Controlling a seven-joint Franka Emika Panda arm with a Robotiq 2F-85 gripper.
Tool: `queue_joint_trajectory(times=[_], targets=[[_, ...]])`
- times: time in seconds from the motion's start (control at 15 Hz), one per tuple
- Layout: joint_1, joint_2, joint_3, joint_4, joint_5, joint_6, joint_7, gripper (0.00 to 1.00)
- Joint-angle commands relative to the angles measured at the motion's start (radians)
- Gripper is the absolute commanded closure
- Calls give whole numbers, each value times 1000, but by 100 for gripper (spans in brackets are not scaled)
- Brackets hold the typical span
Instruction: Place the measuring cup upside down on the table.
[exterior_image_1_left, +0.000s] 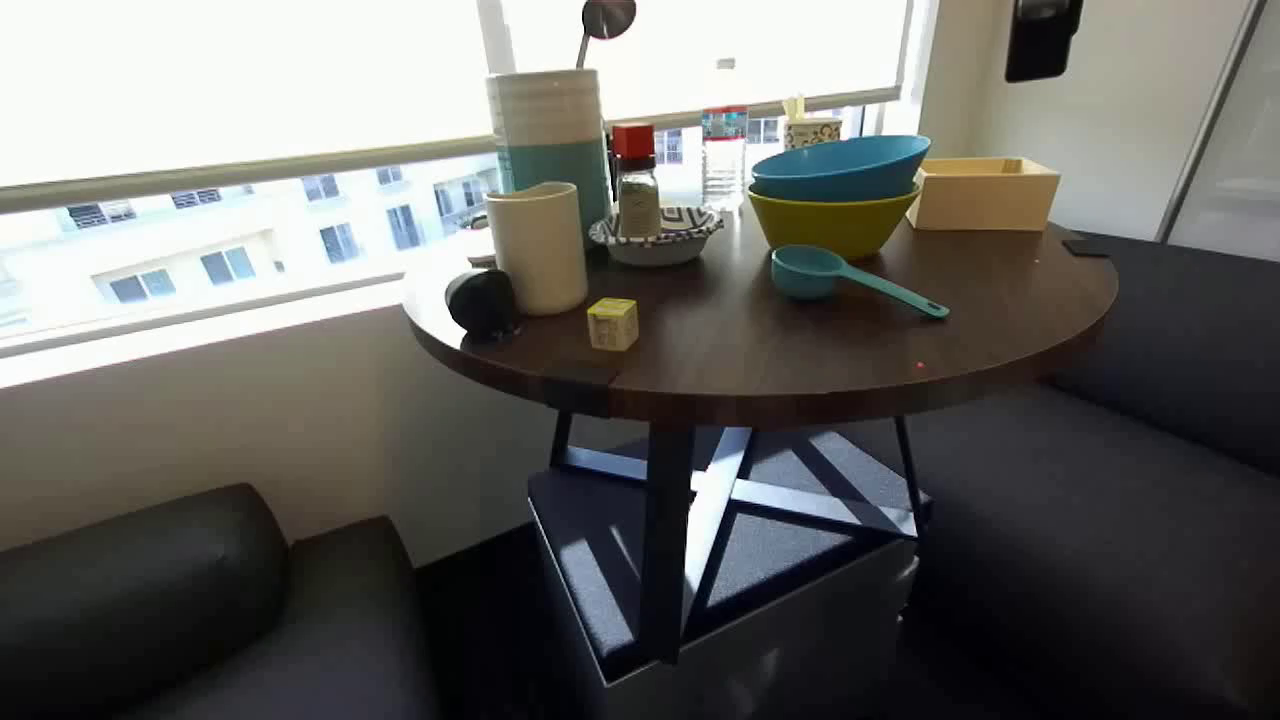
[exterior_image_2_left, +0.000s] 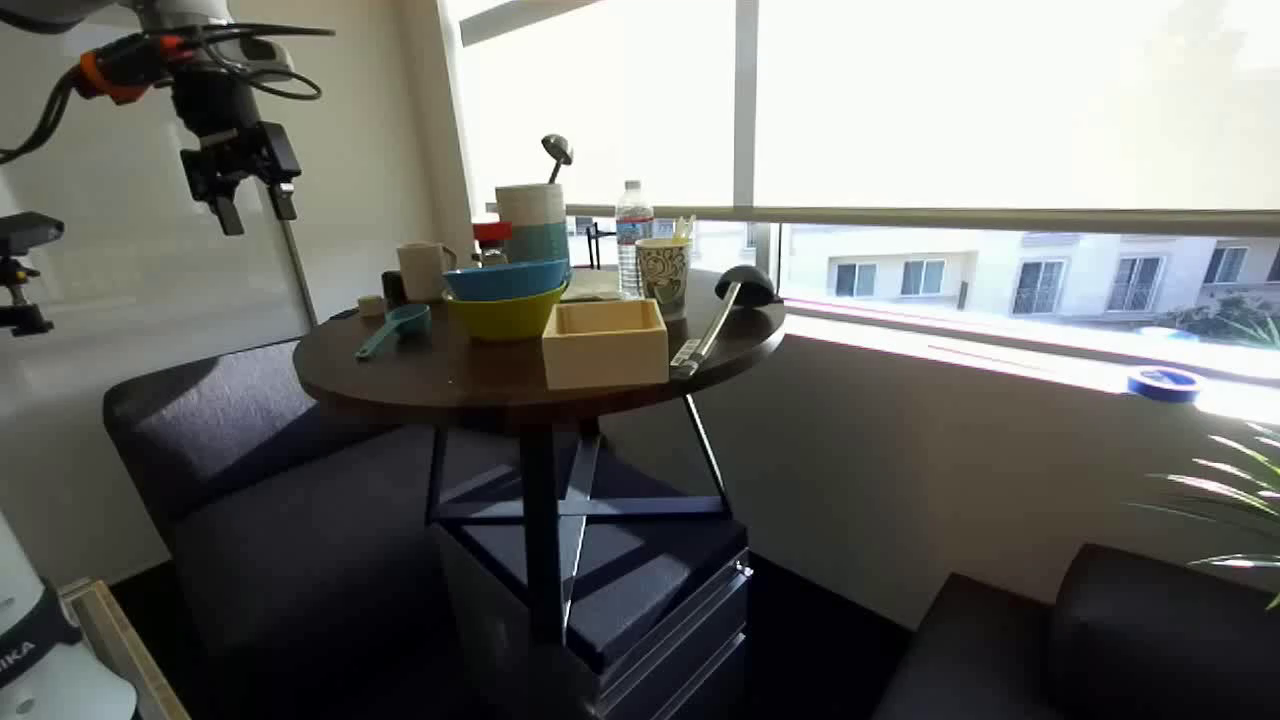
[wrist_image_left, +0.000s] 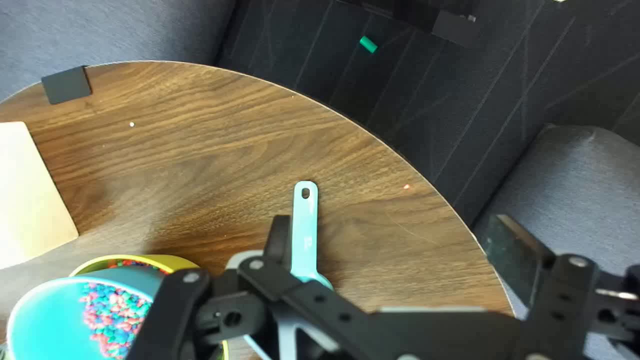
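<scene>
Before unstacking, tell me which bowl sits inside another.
The round blue bowl: it sits tilted in the round yellow-green bowl, which, like the patterned white bowl, stands on the dark wooden table.

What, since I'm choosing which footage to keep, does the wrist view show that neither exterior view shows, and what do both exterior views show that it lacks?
Only the wrist view shows multicoloured bits inside the blue bowl and a small green object beyond the table.

Only the exterior views show the water bottle, the window blind and the table's crossed-leg base.

All share the measuring cup, its cup end mostly hidden by the open hand in the wrist view, plus the blue bowl, yellow bowl, pale box and table.
</scene>
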Motion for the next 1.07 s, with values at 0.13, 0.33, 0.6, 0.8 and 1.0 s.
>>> queue_joint_trajectory(times=[0.13,0.33,0.6,0.8,1.0], targets=[[27,6,-20,4,-10,-4,11,0],[25,22,-36,11,13,-15,7,0],[30,84,-149,0,156,16,-113,0],[24,132,-217,-5,258,32,-213,0],[11,174,-258,-33,329,90,-282,0]])
